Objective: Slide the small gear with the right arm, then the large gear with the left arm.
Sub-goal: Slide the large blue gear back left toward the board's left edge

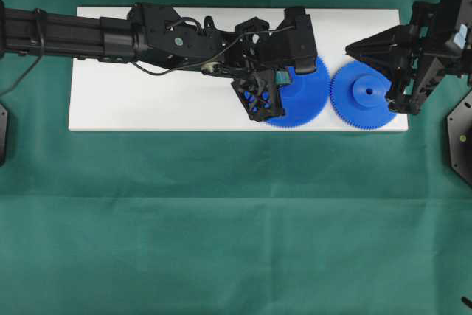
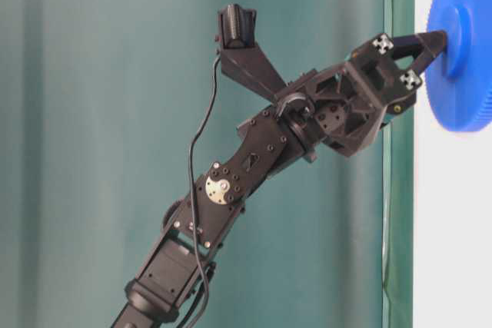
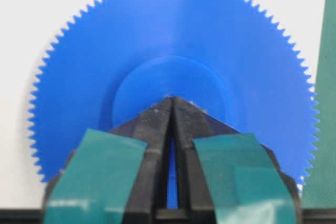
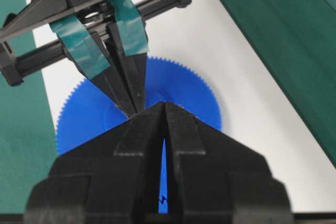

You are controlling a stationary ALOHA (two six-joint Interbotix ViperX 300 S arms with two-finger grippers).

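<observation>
A: Green cloth, white board. Items?
B: Large gear, board's centre-right; left gripper jaws pressed together on its hub. Small gear at right, teeth adjacent; right gripper likewise closed.
A: Method?
B: Press lightly; push level.

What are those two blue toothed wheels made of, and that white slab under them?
The large gear and the small gear look like moulded plastic: one even saturated blue, a soft satin sheen, crisp fine teeth. The white board has a smooth, matte, flat face; it might be plastic or coated wood, which the views leave open.
</observation>
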